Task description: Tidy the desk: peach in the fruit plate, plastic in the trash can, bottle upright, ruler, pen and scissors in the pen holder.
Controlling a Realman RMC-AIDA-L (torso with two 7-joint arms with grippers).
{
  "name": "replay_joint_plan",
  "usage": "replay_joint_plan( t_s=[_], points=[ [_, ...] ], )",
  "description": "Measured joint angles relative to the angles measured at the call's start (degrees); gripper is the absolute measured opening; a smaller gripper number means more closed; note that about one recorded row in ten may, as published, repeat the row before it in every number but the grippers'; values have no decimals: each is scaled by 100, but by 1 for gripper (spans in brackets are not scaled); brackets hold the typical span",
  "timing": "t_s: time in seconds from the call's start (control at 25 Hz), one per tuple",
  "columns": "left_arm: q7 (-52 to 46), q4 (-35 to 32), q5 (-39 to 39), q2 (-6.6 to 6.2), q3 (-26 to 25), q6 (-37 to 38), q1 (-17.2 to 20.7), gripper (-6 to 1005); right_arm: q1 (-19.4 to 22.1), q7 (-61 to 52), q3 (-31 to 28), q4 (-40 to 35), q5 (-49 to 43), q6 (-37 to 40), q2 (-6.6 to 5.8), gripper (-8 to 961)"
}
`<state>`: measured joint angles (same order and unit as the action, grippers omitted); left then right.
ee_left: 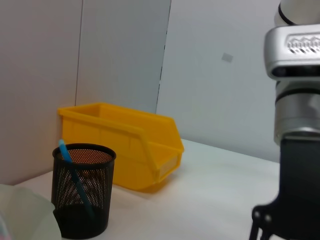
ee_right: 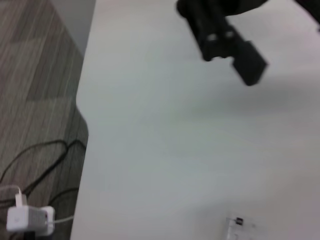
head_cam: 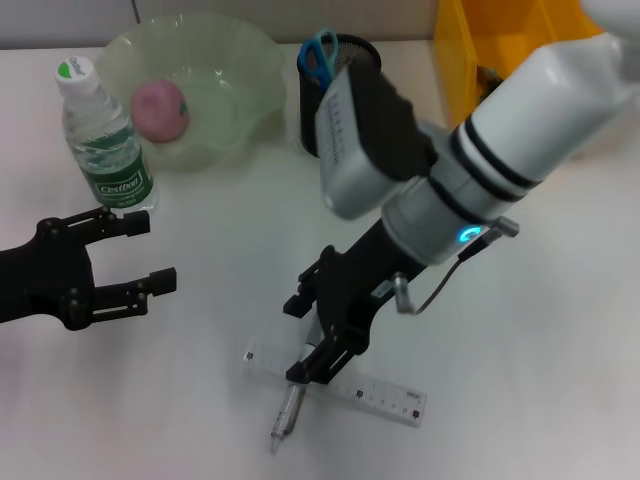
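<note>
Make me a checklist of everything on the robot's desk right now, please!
Surface: white desk, mostly bare.
Job's things: peach in fruit plate; bottle upright; scissors in pen holder; ruler and pen flat on the desk.
Clutter: yellow bin at the back.
Grippers: left gripper open, beside the bottle; right gripper down at the pen and ruler, fingers unclear.
Cables: wires and a white adapter on the floor.
Surroundings: grey wall panels.

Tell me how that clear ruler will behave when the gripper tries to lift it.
The ruler lies flat on the table, so the right gripper probably struggles getting underneath. It looks thin, clear plastic: likely light, slightly bendy, maybe slippery.
</note>
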<state>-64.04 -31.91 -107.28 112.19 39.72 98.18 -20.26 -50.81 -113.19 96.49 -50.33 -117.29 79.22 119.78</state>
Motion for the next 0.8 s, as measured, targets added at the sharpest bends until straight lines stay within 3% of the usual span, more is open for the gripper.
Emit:
replay_joint_plan(
  t_s=[0.32, 0.8],
  points=[
    [-36, 0, 9, 24, 0, -2, -3, 811, -28, -47, 1107, -76, 401, -855, 9, 778],
    [-39, 0, 34, 41, 0, 26, 1, 811, -101, -411, 1717, -48, 418, -1518, 11, 777]
  ],
)
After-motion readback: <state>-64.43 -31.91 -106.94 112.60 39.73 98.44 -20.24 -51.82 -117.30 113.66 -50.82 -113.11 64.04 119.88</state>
